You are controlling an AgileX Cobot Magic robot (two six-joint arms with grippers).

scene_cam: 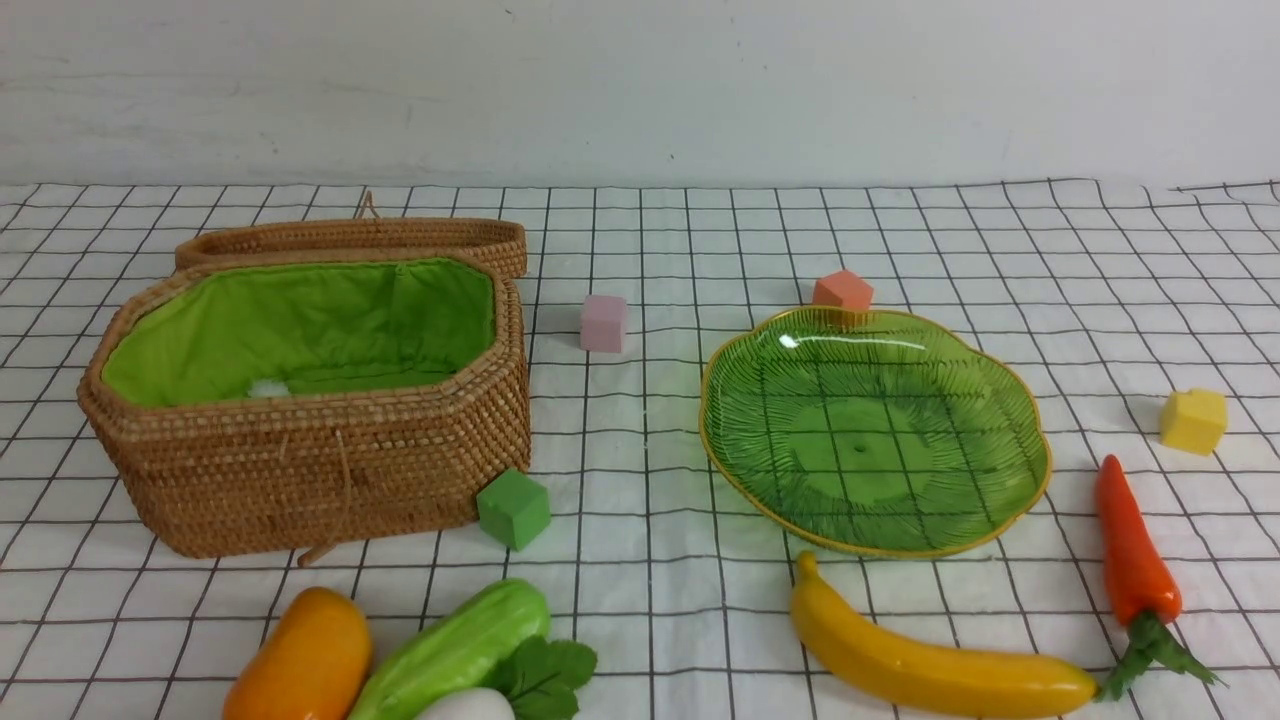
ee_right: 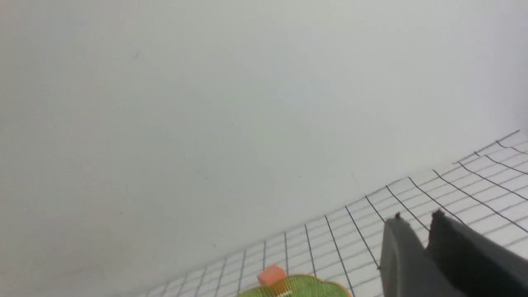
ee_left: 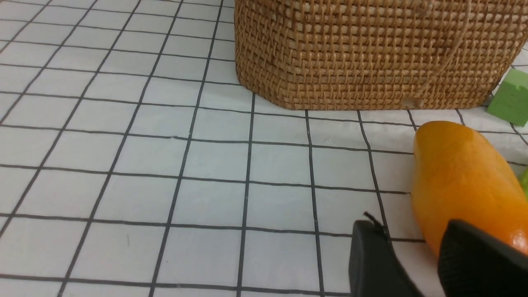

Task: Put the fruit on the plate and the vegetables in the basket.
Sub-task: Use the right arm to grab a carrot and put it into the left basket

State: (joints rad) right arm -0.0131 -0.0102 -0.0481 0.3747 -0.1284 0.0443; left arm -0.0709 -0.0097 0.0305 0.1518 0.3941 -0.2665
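The open wicker basket [scene_cam: 300,470] with green lining stands at the left, and the green glass plate [scene_cam: 870,440] lies bare at centre right. Along the near edge lie the mango [scene_cam: 300,660], the cucumber [scene_cam: 455,650] and the white radish [scene_cam: 470,705], close together. The banana [scene_cam: 930,665] and the carrot [scene_cam: 1130,550] lie near the plate. Neither arm shows in the front view. In the left wrist view my left gripper [ee_left: 408,237] is open low over the cloth, beside the mango [ee_left: 458,181]. My right gripper [ee_right: 417,222] is raised, its fingers a narrow gap apart and empty.
The basket's lid [scene_cam: 350,238] leans behind it. Small cubes are scattered about: green [scene_cam: 513,508] at the basket's corner, pink [scene_cam: 603,323] between basket and plate, orange [scene_cam: 842,290] behind the plate, yellow [scene_cam: 1193,420] at the right. A white wall backs the checked cloth.
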